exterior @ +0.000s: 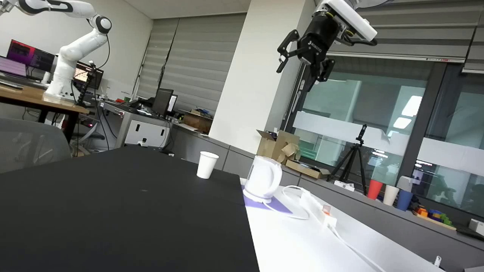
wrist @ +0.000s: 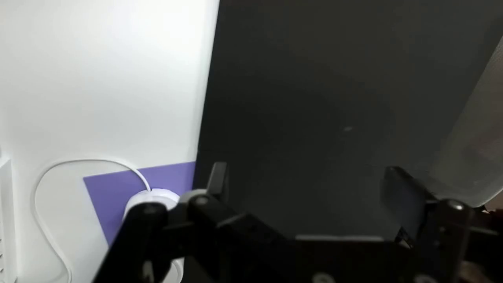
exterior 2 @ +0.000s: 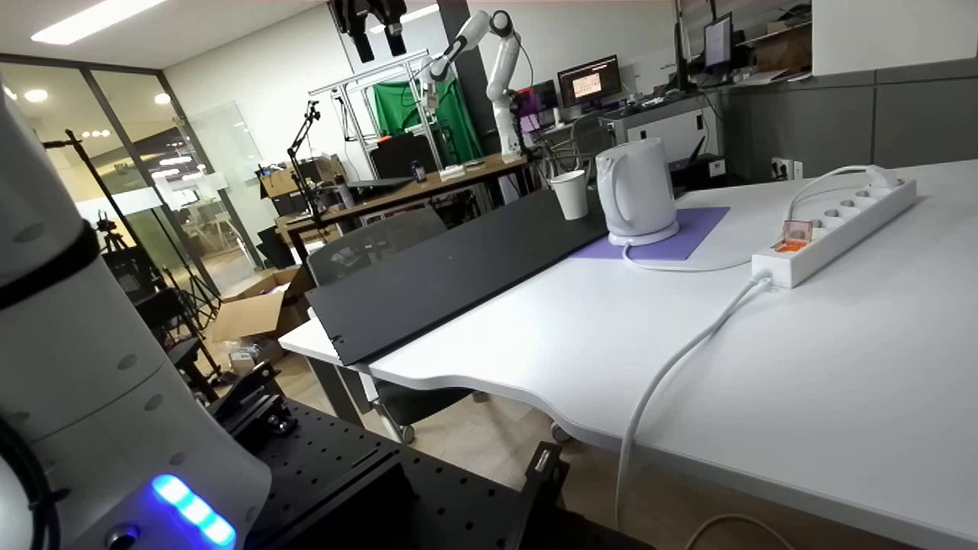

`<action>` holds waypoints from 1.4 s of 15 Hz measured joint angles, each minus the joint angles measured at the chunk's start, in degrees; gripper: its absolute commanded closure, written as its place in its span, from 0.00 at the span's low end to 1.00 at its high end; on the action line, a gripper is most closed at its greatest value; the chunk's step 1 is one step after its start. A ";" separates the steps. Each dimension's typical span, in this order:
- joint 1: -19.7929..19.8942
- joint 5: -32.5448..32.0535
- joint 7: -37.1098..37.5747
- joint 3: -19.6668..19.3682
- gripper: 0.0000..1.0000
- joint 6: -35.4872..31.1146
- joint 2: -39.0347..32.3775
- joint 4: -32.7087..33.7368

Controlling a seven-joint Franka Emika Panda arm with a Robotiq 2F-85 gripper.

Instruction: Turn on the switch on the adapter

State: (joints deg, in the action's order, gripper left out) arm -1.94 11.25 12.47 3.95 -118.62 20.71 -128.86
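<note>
The adapter (exterior 2: pixel 837 243) is a long white bar with a row of sockets, lying on the white table in an exterior view. An orange switch (exterior 2: pixel 791 247) under a raised clear pinkish cover sits at its near end. The adapter (exterior: pixel 330 221) also shows in an exterior view, with the pinkish cover on top. Only part of the adapter (wrist: pixel 7 224) shows at the left edge of the wrist view; the switch is out of view there. My gripper (wrist: pixel 308 184) is open and empty, with its fingers wide apart. In an exterior view the gripper (exterior: pixel 295 77) hangs high above the table, well away from the adapter.
A white kettle (exterior 2: pixel 640 191) stands on a purple mat (exterior 2: pixel 701 227), its cord running to a plug on the adapter. A white cup (exterior 2: pixel 571 195) stands on the black panel (wrist: pixel 298 98). The adapter's cable (exterior 2: pixel 672 367) drops over the table (exterior 2: pixel 840 382) edge.
</note>
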 measured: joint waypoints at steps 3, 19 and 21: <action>0.00 0.00 0.00 0.00 0.00 0.00 0.00 0.00; 8.40 -7.38 -1.31 -7.00 0.62 -19.85 -16.76 0.43; 9.65 -11.90 -1.22 -8.49 0.75 -23.18 -21.77 1.81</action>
State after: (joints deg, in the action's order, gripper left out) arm 7.70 -0.65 11.26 -4.54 -141.80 -1.05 -127.04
